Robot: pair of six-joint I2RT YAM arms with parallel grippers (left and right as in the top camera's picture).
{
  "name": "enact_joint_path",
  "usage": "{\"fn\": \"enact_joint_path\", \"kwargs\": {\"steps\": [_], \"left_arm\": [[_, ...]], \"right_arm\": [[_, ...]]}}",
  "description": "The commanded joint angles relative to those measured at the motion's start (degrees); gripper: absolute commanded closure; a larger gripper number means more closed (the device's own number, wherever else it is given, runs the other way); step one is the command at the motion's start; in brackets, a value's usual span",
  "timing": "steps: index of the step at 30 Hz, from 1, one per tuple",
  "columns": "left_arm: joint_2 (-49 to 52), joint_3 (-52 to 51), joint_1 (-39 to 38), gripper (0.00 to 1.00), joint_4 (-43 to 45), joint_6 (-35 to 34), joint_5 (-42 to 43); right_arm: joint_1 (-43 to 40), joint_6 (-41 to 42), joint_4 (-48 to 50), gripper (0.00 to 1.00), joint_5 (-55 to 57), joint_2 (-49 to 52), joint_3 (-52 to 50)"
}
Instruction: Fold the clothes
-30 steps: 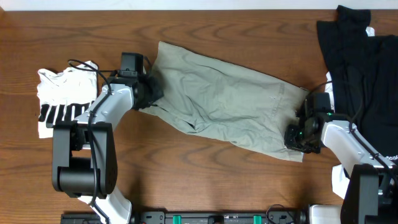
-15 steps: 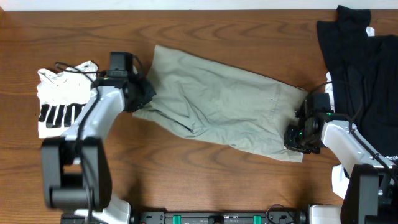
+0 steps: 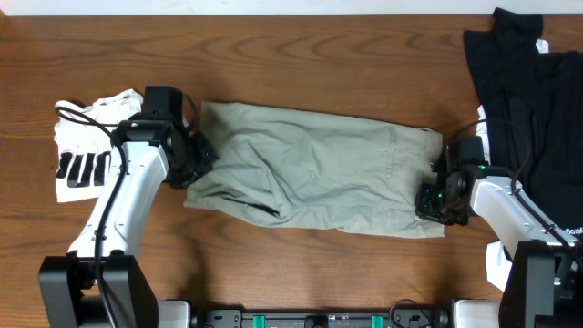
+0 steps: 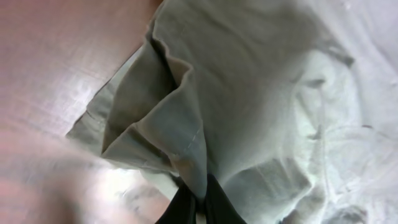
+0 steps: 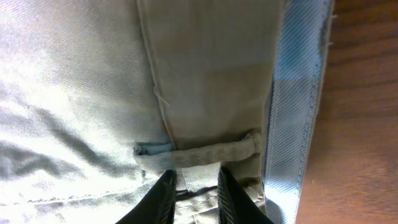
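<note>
Overhead: dark brown wood-grain table (image 3: 301,46), bare board all round the cloth. Thin pale strip (image 3: 273,5) along the far edge; nothing more of the room to make out. Light khaki-grey cotton shorts (image 3: 319,173) spread across the middle of the table, long axis left to right, wrinkled towards the left end. Left gripper (image 3: 196,162) on the left end of the shorts, right gripper (image 3: 435,202) on the right end, at the corner nearer the arm bases. Small white tee with black bar print (image 3: 86,150) crumpled at the left, beside the left arm, apart from the shorts. Heap of black garments (image 3: 528,91) at the far right, behind the right arm. Left wrist: grip detail hidden from above. Black fingers (image 4: 180,211) pressed together, clenched on a raised fold of the khaki cloth beside a stitched hem, layers fanning out above the pinch; blurred wood at upper left. Right wrist: two black fingertips (image 5: 163,196) grasping the waistband just below a khaki belt loop (image 5: 205,154), cloth filling the narrow gap between them. Paler bluish lining strip (image 5: 295,106) along the waistband edge, then bare wood to the right; the strip not shown overhead.
</note>
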Motion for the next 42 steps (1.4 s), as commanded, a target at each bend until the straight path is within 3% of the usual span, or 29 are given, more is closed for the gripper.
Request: {"fn": "enact_joint_path", "kwargs": {"steps": [1, 10, 16, 21, 28, 33, 38, 42], "left_arm": [[-0.1, -0.3, 0.4, 0.94, -2.2, 1.0, -0.5], [-0.1, -0.3, 0.3, 0.94, -12.5, 4.7, -0.6], [-0.1, -0.3, 0.3, 0.93, -17.7, 4.6, -5.1], [-0.1, -0.7, 0.3, 0.93, -17.9, 4.6, -6.6], [-0.1, -0.7, 0.3, 0.93, -17.8, 4.6, -6.6], [-0.1, -0.7, 0.3, 0.93, -18.0, 4.6, -6.2], [-0.1, -0.7, 0.3, 0.93, -20.2, 4.6, -2.6], [-0.1, -0.7, 0.3, 0.93, -22.7, 4.6, 0.8]], "right_arm": [[0.1, 0.0, -0.1, 0.78, 0.4, 0.3, -1.0], [0.1, 0.0, -0.2, 0.78, 0.4, 0.3, -1.0], [0.1, 0.0, 0.3, 0.79, 0.4, 0.3, -1.0], [0.1, 0.0, 2.2, 0.92, -1.6, 0.2, -0.5], [0.2, 0.0, -3.1, 0.85, -3.6, -3.9, 14.1], [3.5, -3.2, -3.6, 0.83, -11.1, -4.4, 26.2], [11.1, -6.8, -2.0, 0.82, -10.9, -1.8, 28.8], [13.8, -4.3, -0.3, 0.82, -4.2, 4.4, 28.7]]}}
